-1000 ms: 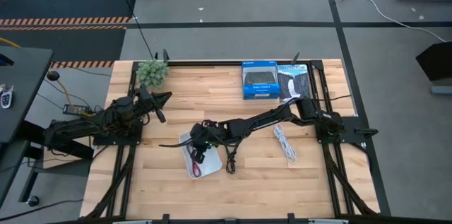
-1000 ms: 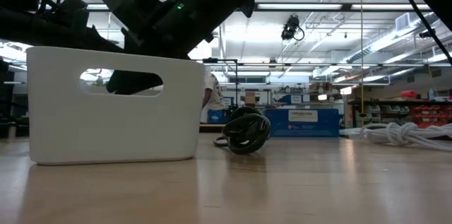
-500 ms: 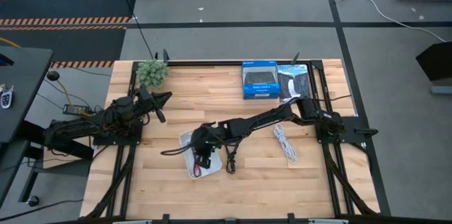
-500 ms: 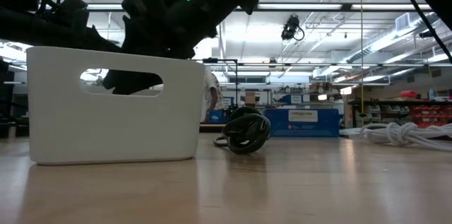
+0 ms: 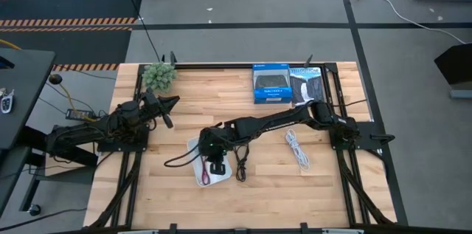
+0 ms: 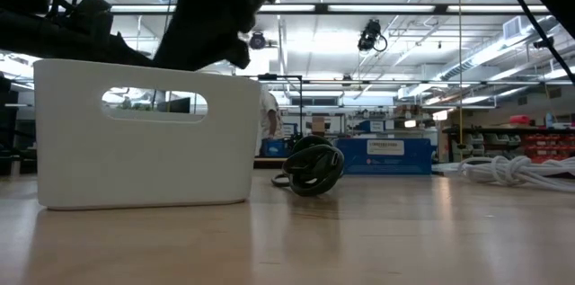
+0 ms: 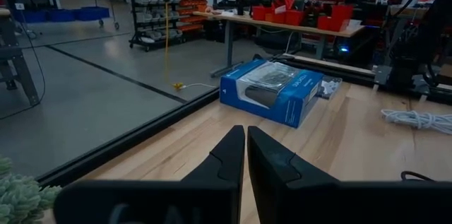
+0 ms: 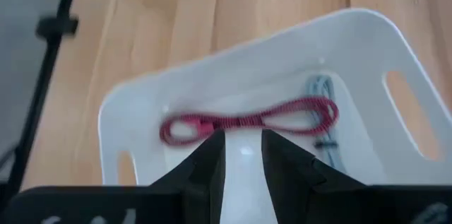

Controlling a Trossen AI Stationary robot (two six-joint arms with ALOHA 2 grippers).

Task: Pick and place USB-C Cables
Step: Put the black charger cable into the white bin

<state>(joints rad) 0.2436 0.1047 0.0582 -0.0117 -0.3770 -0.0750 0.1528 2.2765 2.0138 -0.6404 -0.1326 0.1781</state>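
Observation:
The white tray (image 5: 196,148) (image 6: 144,141) stands on the table near its middle. The dark red cable (image 8: 247,121) (image 5: 206,179) lies stretched in a loop on the tray's floor. My right gripper (image 8: 244,159) (image 5: 214,166) hovers above the tray, open, its fingers on either side of the cable's middle, with no touch showing. The black cable (image 5: 240,169) (image 6: 312,166) lies coiled on the table just right of the tray. The white cable (image 5: 297,149) (image 6: 512,170) lies farther right. My left gripper (image 7: 245,155) (image 5: 168,105) waits shut by the table's left edge.
Two blue retail boxes (image 5: 271,83) (image 5: 306,85) (image 7: 272,91) sit at the far edge, and a small green plant (image 5: 159,75) stands at the far left corner. Bare wood lies between the tray and the near edge and left of the tray.
My right gripper has risen out of the white tray: the dark shape behind the tray's handle slot in the low view is gone. It has also shifted slightly toward the near edge. The dark red cable has stayed in the tray.

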